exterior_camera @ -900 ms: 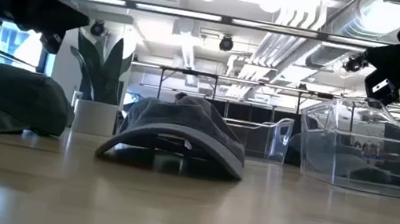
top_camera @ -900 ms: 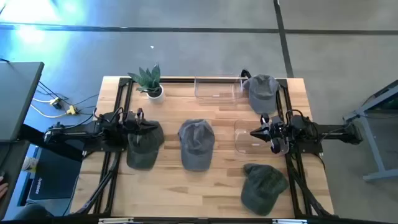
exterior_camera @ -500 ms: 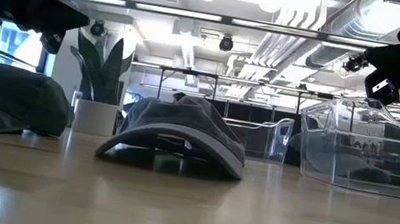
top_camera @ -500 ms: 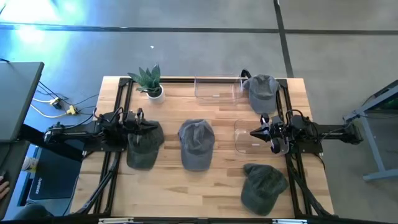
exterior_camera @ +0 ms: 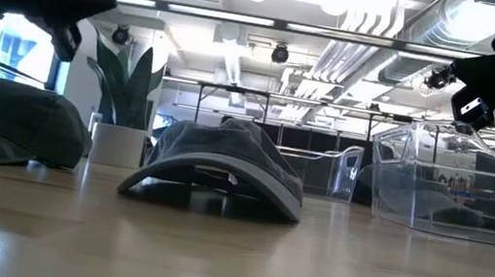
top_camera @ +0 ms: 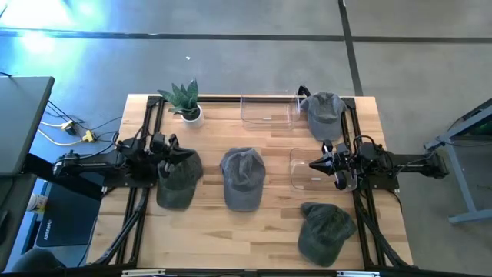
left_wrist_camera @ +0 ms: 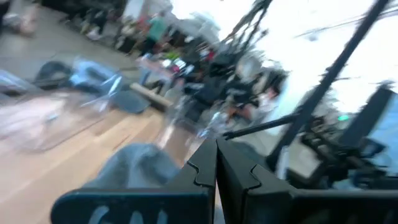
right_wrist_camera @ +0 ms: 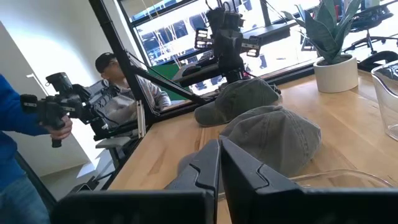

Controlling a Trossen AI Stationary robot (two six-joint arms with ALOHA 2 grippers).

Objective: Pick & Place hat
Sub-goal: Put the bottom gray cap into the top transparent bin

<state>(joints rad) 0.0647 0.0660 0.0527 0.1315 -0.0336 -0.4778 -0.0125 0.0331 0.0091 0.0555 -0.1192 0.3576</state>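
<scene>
Soft grey-green cotton, basically, so none of these caps should be heavy or fragile, just floppy. Going left to right on the tabletop (top_camera: 269,223): the left gripper (top_camera: 171,151) hovers over the back edge of the left cap (top_camera: 177,178), and in its wrist view the jaws look pressed together with nothing between them. I'd guess the middle cap is the one up for picking since it's ahead of that arm. Behind the left cap sits a little potted plant (top_camera: 185,101) in a white pot.

Next is the middle cap (top_camera: 243,178), lying on its own in the centre, well apart from both arms. From the low view you can see its brim (exterior_camera: 211,188) holds a stiff curve while the crown sags, so my take is a pinch on the crown fabric or the brim edge works; the crown will crumple and the cap will dangle.

Further right there are two clear plastic bins (top_camera: 268,110), one at the back and one by the right gripper (top_camera: 327,163), which hangs above that nearer bin with jaws closed and empty. A third cap (top_camera: 324,112) sits at the back right corner, a fourth (top_camera: 326,231) near the front right. People are visible off the table's left side in the right wrist view.
</scene>
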